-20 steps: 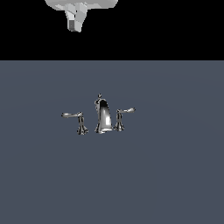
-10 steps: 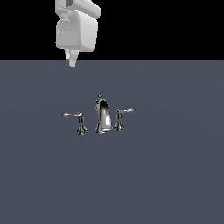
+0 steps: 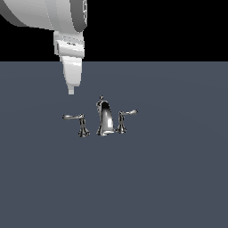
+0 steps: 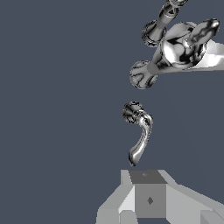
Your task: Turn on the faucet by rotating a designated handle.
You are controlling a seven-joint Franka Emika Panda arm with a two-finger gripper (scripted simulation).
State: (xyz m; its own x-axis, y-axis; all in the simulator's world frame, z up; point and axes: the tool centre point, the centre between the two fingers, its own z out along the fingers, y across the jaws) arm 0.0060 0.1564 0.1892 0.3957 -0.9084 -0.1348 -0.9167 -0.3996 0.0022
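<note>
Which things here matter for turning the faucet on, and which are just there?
Job:
- handle, long level lever on the exterior view's left
- hand, above it, not touching

Just there:
- spout
- other handle, short tilted lever
- grey surface

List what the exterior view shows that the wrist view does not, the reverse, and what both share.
Exterior view only: the arm's upper body entering from the top, the gripper hanging above and apart from the handle, the black backdrop, and the faucet from the front with the short handle whole.

Wrist view only: the handle from above, its lever tip pointing at the gripper's grey front, and the spout's knob top.

Both: the handle, the spout, and the grey surface.
</note>
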